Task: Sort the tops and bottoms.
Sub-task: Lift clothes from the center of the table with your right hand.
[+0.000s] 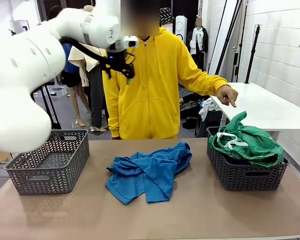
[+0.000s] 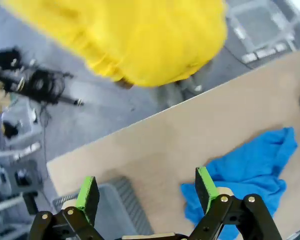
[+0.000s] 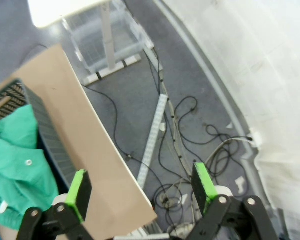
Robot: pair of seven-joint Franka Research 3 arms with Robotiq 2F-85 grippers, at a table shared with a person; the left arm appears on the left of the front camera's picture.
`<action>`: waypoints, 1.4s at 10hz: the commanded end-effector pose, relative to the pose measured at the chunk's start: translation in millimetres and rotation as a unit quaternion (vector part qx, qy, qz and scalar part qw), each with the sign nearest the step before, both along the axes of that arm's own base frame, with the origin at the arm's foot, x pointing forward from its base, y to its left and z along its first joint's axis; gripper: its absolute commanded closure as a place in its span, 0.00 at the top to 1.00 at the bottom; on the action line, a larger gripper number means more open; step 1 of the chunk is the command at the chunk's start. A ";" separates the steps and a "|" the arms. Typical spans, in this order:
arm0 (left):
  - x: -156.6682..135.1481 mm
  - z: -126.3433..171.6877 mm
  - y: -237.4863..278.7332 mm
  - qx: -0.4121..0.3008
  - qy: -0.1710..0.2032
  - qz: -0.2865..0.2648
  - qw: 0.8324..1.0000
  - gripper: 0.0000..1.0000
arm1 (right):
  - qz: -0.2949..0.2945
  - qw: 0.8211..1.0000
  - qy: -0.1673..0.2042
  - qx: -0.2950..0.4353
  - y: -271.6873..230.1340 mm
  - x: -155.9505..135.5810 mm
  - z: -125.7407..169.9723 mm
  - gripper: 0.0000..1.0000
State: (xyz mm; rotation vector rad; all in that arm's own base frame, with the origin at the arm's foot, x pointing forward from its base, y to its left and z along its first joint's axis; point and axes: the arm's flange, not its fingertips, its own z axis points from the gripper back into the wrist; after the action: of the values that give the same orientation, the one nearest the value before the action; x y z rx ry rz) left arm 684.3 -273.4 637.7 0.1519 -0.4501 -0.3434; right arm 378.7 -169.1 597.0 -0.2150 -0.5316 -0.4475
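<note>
L gripper [image 2: 146,192]: jaws spread wide, nothing btwn the green pads [image 2: 88,194]. It hangs high over the table [image 2: 190,125], up at chest level of the person [image 1: 150,95] in the yellow hoodie [image 2: 140,35], who stands just beyond it.

In L wrist view the blue shirt [image 2: 247,172] lies crumpled on the tabletop, far beneath and out past one finger, untouched. A grey mesh basket [image 2: 117,202] sits below the gap btwn the fingers, also well under them.

R gripper [image 3: 140,190]: jaws likewise spread, pads bare, gripping nothing. It looks down past the table's edge at the floor w/ loose cables [image 3: 190,125] straight ahead of the fingertips.

The green shorts [image 3: 15,160], i.e. the bottoms, lie heaped in a second grey basket [image 3: 47,132]. They are off to the side of one R finger and lower down, well apart from it.

Front view: the shorts are piled above that basket's rim, w/ the white drawstring [image 1: 230,141] looped on top. They are far across the table from the L gripper and much lower. The shirt lies btwn the two baskets, below and a bit beyond the L gripper.

The person's hand [image 1: 227,95] points a finger down, above the shorts and just behind them. It is lower than the L gripper and well apart from it.

Can't tell what's under the shorts in the basket.
</note>
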 end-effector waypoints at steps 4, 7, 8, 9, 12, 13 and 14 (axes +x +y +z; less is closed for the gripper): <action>-244.9 -185.7 219.3 -0.172 -0.047 0.206 0.962 1.00 | 0.001 1.000 0.001 -0.001 0.8 1.7 -0.9 1.00; -26.7 -26.6 108.7 -0.120 0.002 0.199 0.973 1.00 | 0.001 1.000 0.001 -0.001 0.8 1.7 -0.9 1.00; -26.7 -26.6 108.7 -0.120 0.002 0.199 0.973 1.00 | 0.001 1.000 0.001 -0.001 0.8 1.7 -0.9 1.00; -44.9 -41.0 121.7 -0.151 -0.023 0.211 0.965 1.00 | 0.001 1.000 0.001 -0.001 0.8 1.7 -0.9 1.00; -22.2 -40.2 254.6 -0.036 -0.050 0.322 0.945 1.00 | 0.001 1.000 0.001 -0.001 0.8 1.7 -0.9 1.00; -45.7 -47.9 326.6 -0.033 -0.032 0.393 0.918 1.00 | 0.001 1.000 0.001 -0.001 0.8 1.7 -0.9 1.00; -77.1 -56.6 372.0 -0.050 0.000 0.441 0.896 1.00 | 0.001 1.000 0.001 -0.001 0.8 1.7 -0.9 1.00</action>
State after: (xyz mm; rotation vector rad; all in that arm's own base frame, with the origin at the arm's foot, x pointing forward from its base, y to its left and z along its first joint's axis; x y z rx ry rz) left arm 638.3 81.9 590.1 0.2592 -0.4209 0.4525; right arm 378.7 -169.5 597.2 -0.2148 -0.5318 -0.4476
